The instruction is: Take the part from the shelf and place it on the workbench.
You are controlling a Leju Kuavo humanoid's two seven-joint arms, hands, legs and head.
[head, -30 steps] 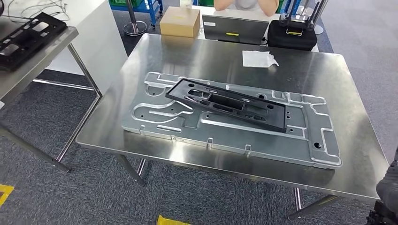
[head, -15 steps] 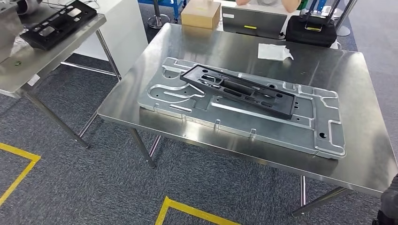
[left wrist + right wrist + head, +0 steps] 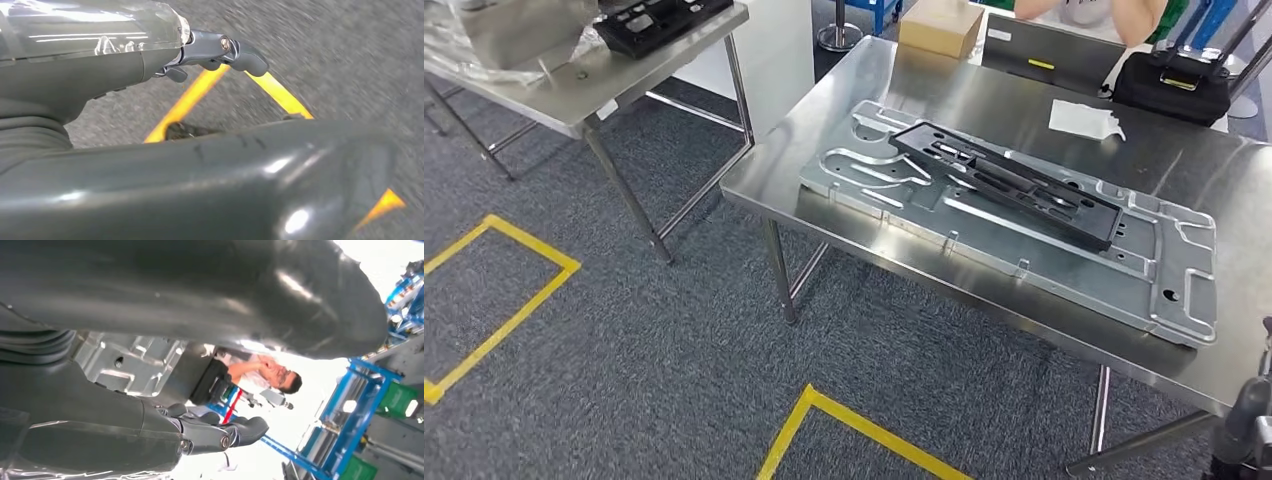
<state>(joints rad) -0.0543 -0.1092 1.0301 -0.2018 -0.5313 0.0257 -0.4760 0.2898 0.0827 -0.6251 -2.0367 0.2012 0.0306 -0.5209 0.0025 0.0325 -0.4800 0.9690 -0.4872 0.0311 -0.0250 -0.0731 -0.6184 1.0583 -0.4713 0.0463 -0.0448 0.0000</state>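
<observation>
Ahead of the right hand (image 3: 210, 432), one long black slotted part (image 3: 1014, 185) lies on one grooved metal plate (image 3: 1034, 250) atop a shiny steel table (image 3: 894, 90). Both hands, left hand (image 3: 220, 52) too, hang empty, fingers loosely apart.

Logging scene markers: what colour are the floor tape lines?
Yellow floor tape lines on grey carpet, clearest in the head view.
</observation>
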